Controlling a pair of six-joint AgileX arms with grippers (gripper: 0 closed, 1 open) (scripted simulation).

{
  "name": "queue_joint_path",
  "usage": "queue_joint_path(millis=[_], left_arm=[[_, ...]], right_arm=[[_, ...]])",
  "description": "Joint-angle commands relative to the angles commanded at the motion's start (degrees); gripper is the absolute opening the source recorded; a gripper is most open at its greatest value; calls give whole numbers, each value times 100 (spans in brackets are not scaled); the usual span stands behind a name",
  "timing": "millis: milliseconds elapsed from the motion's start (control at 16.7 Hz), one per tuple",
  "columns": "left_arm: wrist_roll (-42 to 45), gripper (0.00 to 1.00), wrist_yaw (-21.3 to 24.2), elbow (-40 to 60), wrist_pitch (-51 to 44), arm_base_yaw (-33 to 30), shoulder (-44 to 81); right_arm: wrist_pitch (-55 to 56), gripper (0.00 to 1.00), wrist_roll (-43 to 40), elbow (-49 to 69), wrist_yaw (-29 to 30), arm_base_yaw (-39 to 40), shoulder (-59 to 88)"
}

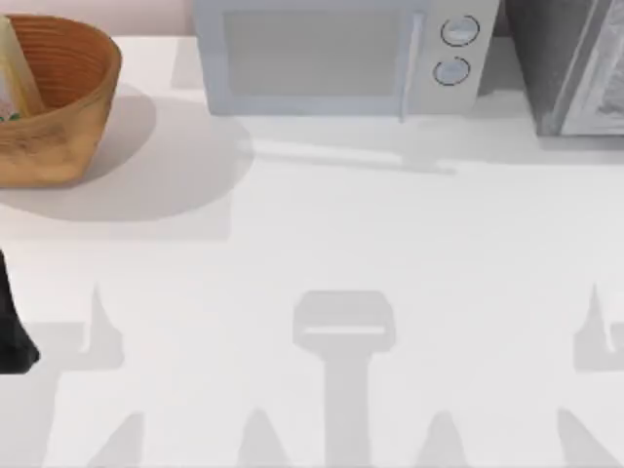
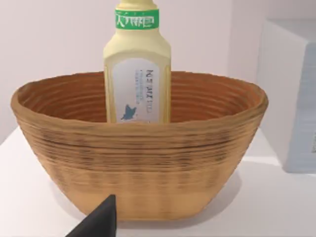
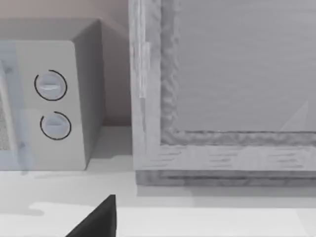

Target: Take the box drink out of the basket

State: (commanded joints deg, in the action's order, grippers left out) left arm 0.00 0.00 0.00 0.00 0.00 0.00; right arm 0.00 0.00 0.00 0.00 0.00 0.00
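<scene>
The box drink is stood upright inside the basket, long axis vertical, green-banded neck uppermost and white printed face turned toward the left wrist camera. In the top view the basket is placed at about ten o'clock on the white table, with a microwave at twelve. A dark fingertip of the left gripper is seen near the basket's outer wall; whether it is open cannot be told, and nothing is seen held

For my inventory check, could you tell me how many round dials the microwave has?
2, both on the microwave control panel at its right end: the upper dial and the lower dial directly beneath it. None seem hidden.
</scene>
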Motion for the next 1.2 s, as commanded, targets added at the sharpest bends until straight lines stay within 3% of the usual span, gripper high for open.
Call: queue_joint_path(millis=[240, 480, 1200], left_arm=[[-15, 100, 15, 33, 79, 17, 174], [-44, 100, 110, 349, 662, 106, 1186], [37, 100, 701, 2640, 4488, 569, 6989]], right_arm=[[0, 100, 0, 0, 0, 0, 0], [0, 100, 0, 0, 0, 0, 0], [0, 100, 0, 0, 0, 0, 0]])
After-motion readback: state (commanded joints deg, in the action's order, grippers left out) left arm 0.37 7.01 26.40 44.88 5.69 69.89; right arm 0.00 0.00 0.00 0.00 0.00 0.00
